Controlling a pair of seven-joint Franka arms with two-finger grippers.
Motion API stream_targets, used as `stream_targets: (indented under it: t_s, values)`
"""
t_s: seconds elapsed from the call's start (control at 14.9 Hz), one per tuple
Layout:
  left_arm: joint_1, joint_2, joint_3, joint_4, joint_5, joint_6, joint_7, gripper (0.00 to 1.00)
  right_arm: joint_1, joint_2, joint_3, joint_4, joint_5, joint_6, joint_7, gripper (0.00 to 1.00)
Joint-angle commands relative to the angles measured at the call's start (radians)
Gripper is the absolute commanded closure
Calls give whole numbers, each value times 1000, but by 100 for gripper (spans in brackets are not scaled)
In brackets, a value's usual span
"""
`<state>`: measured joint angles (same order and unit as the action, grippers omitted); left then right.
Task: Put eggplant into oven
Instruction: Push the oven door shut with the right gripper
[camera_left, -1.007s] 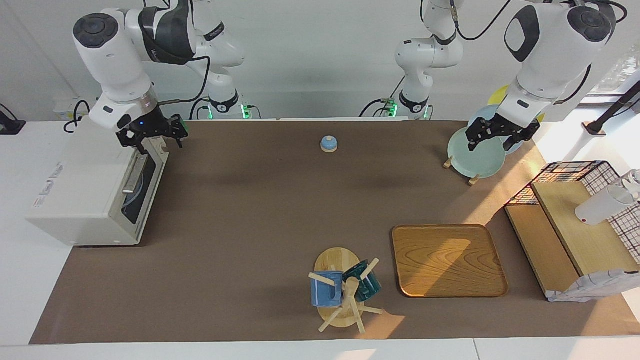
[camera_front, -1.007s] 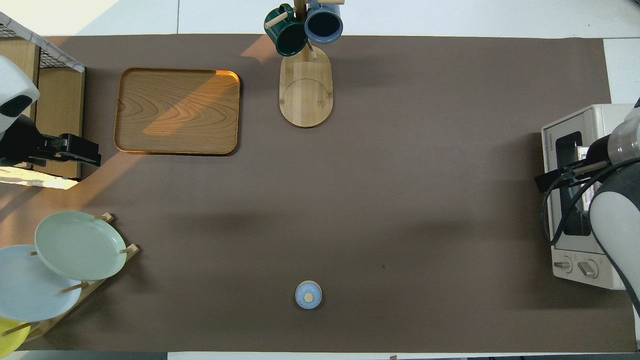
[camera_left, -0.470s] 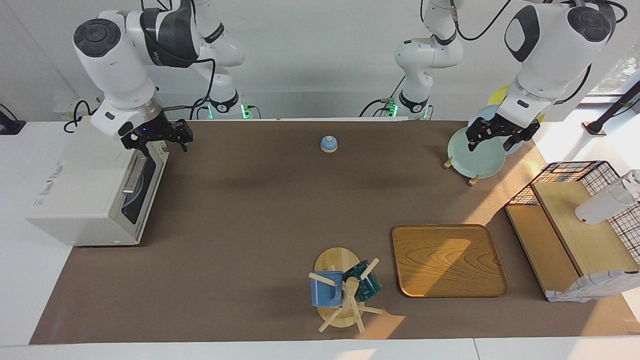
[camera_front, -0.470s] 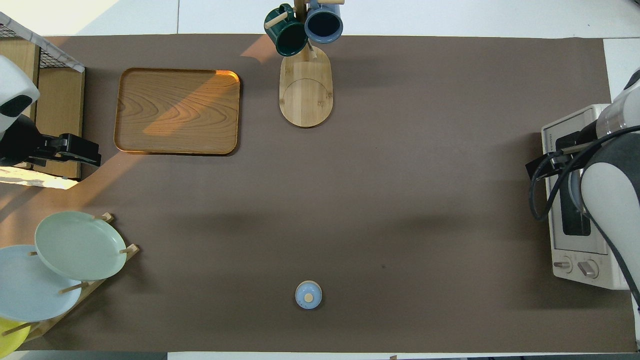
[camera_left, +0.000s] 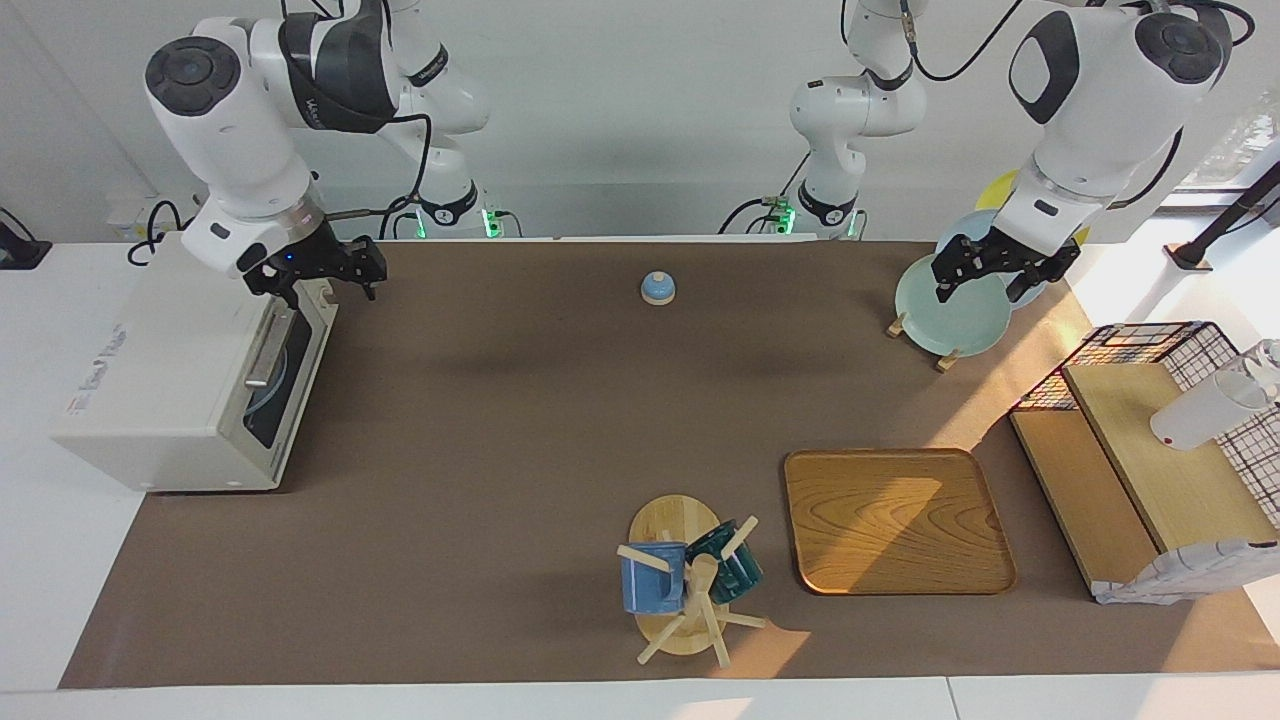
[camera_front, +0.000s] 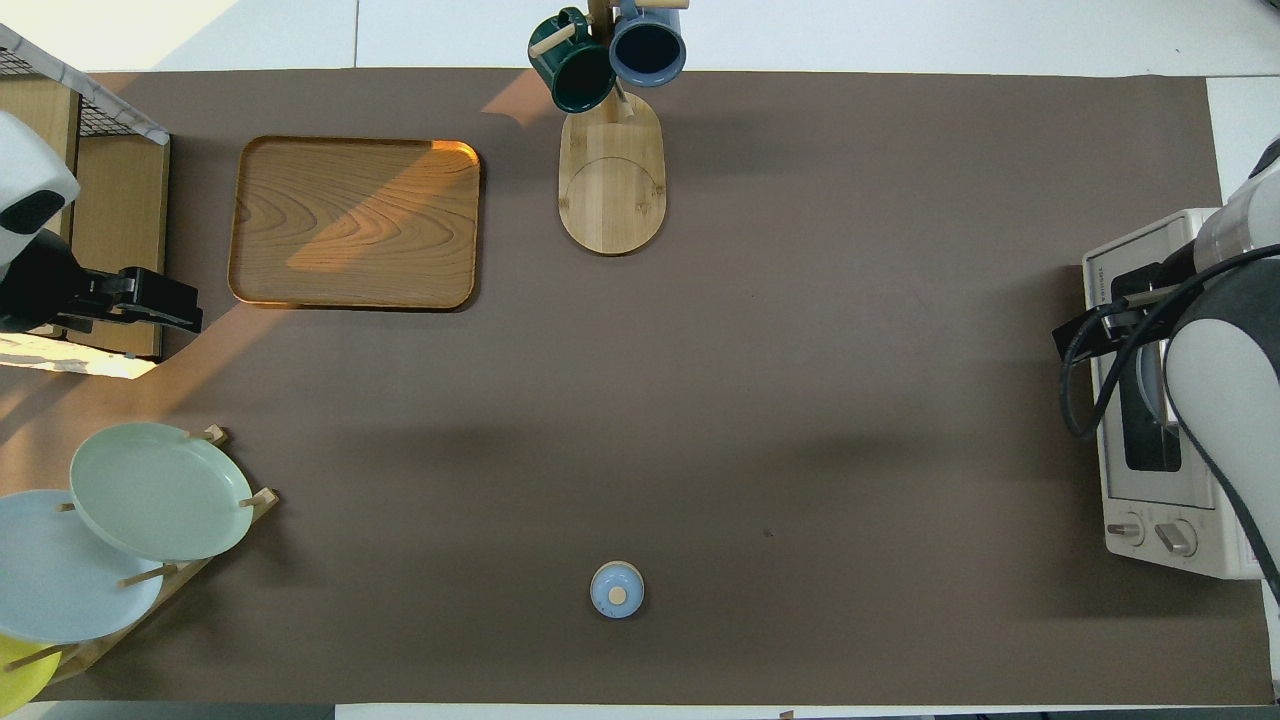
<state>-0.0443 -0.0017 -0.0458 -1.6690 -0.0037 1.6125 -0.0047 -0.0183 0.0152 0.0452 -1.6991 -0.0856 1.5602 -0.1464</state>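
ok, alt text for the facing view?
The right gripper hangs by the door side of a white toaster oven with its door shut, and no eggplant is in sight. The left gripper waits beyond a rack of plates; a wooden tray and mug stand sit farther out.

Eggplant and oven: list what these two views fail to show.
- Eggplant: not seen in either view; the oven door looks shut, and its dark glass shows only a pale shape.
- Oven interior: in the overhead view the right arm covers much of the door.
- Right gripper, by the oven: finger state unclear in the overhead view.
- Left gripper, beyond the plate rack: likewise.
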Motion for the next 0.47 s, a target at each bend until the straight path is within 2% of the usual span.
stream_targets:
  t_s: [0.0, 0.4]
  values:
    - [9, -23, -6, -18, 19, 0, 3, 0, -2, -9, -1, 12, 26, -23, 11, 0]
    - [9, -23, -6, -18, 19, 0, 3, 0, -2, -3, -8, 25, 29, -3, 16, 0]
